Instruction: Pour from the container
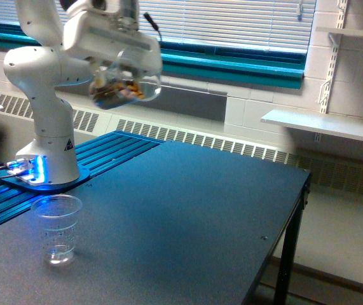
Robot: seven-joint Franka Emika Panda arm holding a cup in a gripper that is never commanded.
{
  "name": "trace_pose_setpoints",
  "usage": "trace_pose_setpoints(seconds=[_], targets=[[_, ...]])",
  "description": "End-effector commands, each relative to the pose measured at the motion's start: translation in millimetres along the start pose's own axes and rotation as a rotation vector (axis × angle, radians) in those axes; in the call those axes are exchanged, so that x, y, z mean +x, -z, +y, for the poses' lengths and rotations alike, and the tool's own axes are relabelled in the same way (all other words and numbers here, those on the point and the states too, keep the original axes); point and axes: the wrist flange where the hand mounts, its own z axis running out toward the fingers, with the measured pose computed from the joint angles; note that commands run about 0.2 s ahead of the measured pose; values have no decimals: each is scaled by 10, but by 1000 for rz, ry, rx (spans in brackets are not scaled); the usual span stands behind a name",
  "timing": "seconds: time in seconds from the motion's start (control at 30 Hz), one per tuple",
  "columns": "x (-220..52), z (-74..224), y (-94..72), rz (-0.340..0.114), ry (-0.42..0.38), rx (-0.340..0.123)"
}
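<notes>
Window blinds and a teal sill are running along the back wall; a dark table (pixel 187 210) is filling most of the exterior view, with the arm's white base (pixel 47 159) sitting at the table's far corner on the exterior view's left.

The gripper (pixel 123 67) is hanging high over that side of the table, carrying the small clear cup (pixel 125 86). The fingers are mostly hidden behind the hand body and the cup wall — they're reading as closed on the cup, but the actual contact isn't showing. The cup is tipping well off upright, mouth pointing toward the exterior view's right, brown pieces (pixel 114 92) piling along its low side.

A taller clear cup with printed marks (pixel 57 229) is standing upright near the table's front edge, below the gripper and offset toward the exterior view's left. It looks empty.

Risks from here:
- Cup is already tilting while not lined up over the receiver — any further tip is likely dumping pieces onto the bare table.
- Drop height is large, so pieces could be bouncing out of the narrow mouth or scattering.
- Receiver looks light; falling pieces hitting the rim could be knocking it over.
- Smooth plastic wall in a pinch grip — possible slip or rotation during the tilt.
</notes>
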Motion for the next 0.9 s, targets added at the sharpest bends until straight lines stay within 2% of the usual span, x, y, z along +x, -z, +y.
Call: trace_pose_setpoints(seconds=[0.03, 0.47, 0.7, 0.9], targets=[[2, 295, -87, -22, -63, -30], [-216, 741, -344, -103, -119, -87], [-238, 964, -376, -116, -163, -103], [-309, 1158, -465, -140, -193, -130]])
